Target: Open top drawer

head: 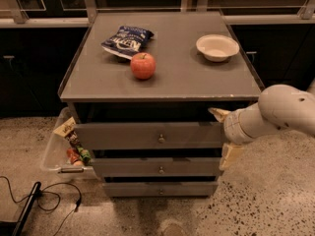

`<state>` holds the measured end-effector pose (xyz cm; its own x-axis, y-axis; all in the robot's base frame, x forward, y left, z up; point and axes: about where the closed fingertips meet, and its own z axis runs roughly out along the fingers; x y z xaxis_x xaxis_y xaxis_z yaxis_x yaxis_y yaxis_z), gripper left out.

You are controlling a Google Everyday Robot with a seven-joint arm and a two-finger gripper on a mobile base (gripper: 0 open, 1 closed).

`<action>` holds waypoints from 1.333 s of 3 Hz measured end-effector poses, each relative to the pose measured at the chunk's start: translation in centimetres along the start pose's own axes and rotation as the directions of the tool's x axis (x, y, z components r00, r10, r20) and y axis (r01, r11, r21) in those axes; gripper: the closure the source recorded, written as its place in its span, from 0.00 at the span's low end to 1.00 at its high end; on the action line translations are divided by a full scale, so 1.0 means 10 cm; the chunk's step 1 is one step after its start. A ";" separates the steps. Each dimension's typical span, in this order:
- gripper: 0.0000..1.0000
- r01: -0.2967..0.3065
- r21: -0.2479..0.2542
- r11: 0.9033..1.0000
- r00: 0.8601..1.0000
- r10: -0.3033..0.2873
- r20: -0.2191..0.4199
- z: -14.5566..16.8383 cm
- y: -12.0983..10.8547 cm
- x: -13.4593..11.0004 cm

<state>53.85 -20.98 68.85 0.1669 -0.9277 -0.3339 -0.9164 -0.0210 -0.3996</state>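
The top drawer (147,135) is the widest grey front of the cabinet, with a small round metal knob (161,138) at its middle. A dark gap shows above it, under the cabinet top (197,77). My gripper (225,134) is at the drawer front's right end. It is open, with one fingertip (218,113) above the front's top corner and the other (230,155) below its bottom corner. My white arm (280,111) comes in from the right. Two narrower drawer fronts, the middle one (157,167) and the bottom one (160,189), sit below.
On the cabinet top lie a red apple (143,66), a dark chip bag (127,39) and a white bowl (217,47). A clear bin (53,154) with snacks hangs at the cabinet's left. A cable (49,200) lies on the speckled floor. Dark cabinets stand behind.
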 end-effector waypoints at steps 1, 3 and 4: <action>0.00 0.017 -0.009 1.000 0.999 -0.016 0.035 0.06 -0.17 -0.06; 0.00 0.031 -0.128 0.991 0.995 -0.018 0.099 0.72 -0.30 -0.19; 0.00 0.031 -0.129 0.991 0.995 -0.018 0.099 0.73 -0.30 -0.19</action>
<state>58.96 -16.44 64.47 0.2188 -0.8857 -0.4094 -0.9500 -0.0976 -0.2966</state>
